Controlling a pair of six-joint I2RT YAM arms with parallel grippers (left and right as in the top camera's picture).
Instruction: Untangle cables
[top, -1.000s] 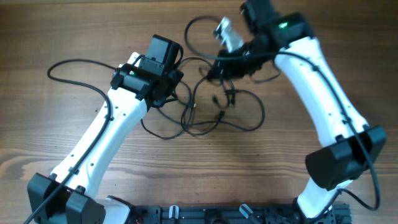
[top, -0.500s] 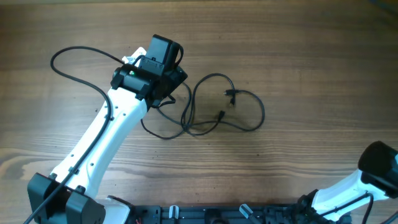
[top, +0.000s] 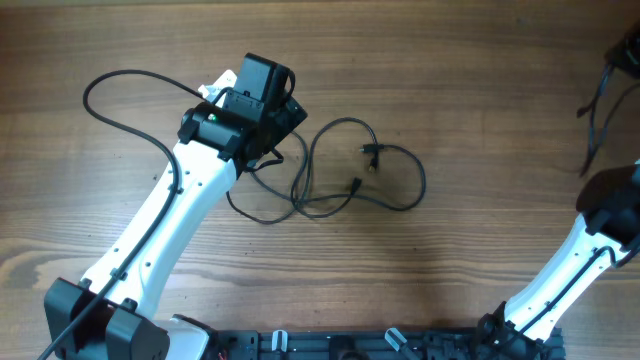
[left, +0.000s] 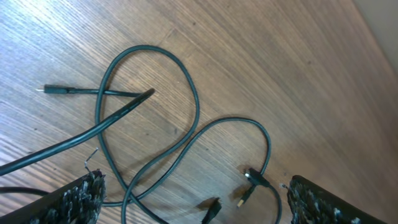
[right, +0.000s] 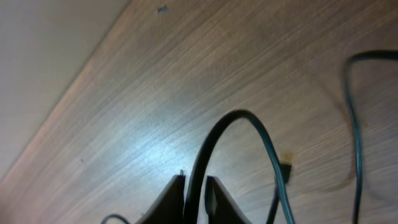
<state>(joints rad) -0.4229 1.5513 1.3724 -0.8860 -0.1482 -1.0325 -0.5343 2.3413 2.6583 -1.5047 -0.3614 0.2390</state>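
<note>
On the counter (top: 450, 60), looped cables (top: 356, 185) lie beneath the left tool (left: 196, 190), its jaws wide and empty, probably so they rest slack. Near the right edge, the right tool (right: 194, 186) pinches one cable (right: 239, 114), held well apart from the rest, apparently to separate it.

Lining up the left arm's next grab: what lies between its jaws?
In the left wrist view, looped black cables and small plug ends lie between the open jaws of the left gripper.
</note>
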